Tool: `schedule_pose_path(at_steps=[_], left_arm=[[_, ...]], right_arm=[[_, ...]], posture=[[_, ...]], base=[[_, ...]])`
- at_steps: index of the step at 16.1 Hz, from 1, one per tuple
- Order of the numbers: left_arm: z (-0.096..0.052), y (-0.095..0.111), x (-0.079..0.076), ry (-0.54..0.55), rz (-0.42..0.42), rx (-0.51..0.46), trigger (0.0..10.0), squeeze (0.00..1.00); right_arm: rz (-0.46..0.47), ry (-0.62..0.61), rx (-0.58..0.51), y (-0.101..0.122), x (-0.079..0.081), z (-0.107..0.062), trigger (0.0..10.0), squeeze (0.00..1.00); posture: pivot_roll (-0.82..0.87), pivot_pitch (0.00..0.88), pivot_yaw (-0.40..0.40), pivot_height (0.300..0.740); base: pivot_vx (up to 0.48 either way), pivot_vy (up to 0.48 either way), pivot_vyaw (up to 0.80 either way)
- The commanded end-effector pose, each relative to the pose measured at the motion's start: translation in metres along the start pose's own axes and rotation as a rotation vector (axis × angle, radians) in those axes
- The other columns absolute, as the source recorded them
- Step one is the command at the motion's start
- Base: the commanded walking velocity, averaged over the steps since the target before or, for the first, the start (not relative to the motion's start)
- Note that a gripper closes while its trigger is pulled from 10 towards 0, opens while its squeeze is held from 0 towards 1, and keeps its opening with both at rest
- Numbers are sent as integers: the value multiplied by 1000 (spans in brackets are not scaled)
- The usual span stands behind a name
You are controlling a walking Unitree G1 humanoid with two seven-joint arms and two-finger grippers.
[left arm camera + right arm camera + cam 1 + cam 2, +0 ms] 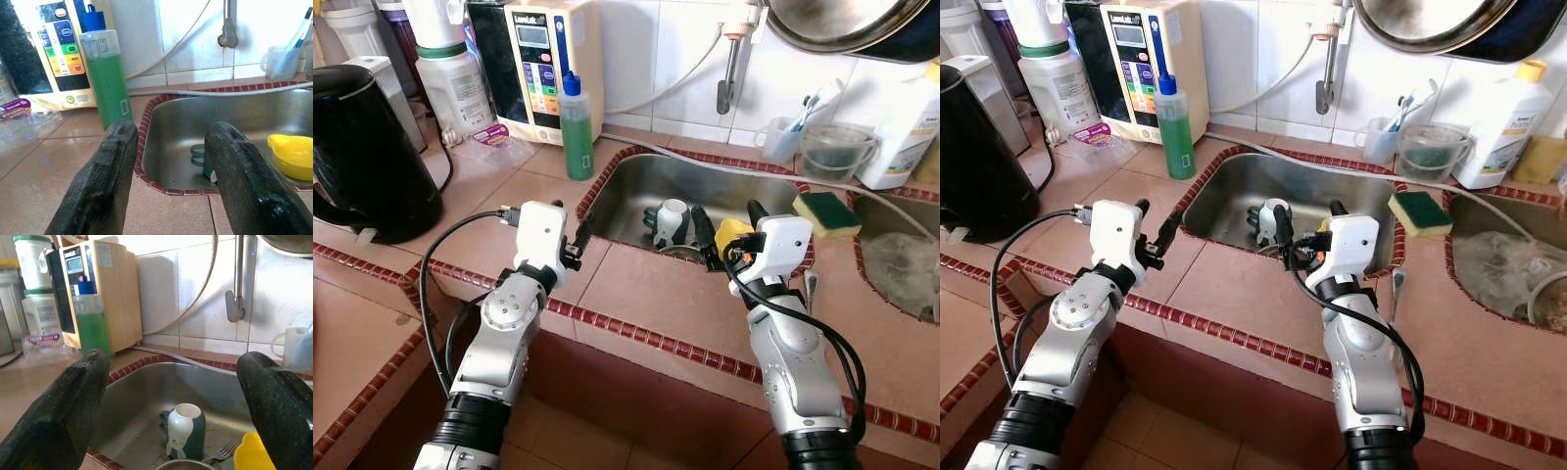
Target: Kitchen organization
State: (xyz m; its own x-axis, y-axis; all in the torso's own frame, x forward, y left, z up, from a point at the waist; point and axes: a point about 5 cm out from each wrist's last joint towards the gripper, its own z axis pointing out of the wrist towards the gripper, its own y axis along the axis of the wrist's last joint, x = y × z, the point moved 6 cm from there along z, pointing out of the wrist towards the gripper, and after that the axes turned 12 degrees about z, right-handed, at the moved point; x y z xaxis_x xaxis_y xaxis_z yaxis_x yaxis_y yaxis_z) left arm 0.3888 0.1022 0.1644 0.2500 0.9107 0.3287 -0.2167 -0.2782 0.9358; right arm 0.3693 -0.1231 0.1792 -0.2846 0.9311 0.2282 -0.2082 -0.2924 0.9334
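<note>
A steel sink point(631, 186) is set into the tiled counter. In it stands a green and white mug point(671, 221), upside down, next to a yellow plastic dish point(293, 154) and a fork point(222, 460). My left gripper point(570, 223) is open over the counter at the sink's front left corner, holding nothing. Over the sink's front rim my right gripper point(727, 220) is open and points at the mug point(186, 431), a short way from it. A green soap bottle point(576, 127) stands behind the left corner. A yellow and green sponge point(826, 213) lies on the right rim.
A black kettle point(362, 147) stands at far left, its cable trailing over the counter. A beige wall appliance point(548, 59), white jugs, a tap point(734, 59), a clear jug point(837, 152) and a white bottle point(901, 127) line the back. A second basin point(901, 264) lies to the right.
</note>
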Motion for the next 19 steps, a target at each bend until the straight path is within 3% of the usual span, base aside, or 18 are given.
schedule_pose_path(at_steps=[1,4,10,19], left_arm=[[-1,-2,-2,-10,26,0,10000,0],[-2,-2,-2,-9,16,-4,10000,0],[-6,-5,-3,-16,-12,-7,10000,0],[-6,-7,-1,-5,-36,2,10000,0]], right_arm=[[-14,7,-12,4,2,2,10000,0],[-15,-10,3,0,-1,3,10000,0],[-29,-26,31,-8,-2,2,10000,0],[-47,-6,31,-9,-1,3,10000,0]], posture=[[-210,0,43,740],[-205,0,41,740],[-198,0,39,740],[-197,0,27,740]], base=[[0,0,0],[0,0,0],[0,0,-749],[0,-480,0]])
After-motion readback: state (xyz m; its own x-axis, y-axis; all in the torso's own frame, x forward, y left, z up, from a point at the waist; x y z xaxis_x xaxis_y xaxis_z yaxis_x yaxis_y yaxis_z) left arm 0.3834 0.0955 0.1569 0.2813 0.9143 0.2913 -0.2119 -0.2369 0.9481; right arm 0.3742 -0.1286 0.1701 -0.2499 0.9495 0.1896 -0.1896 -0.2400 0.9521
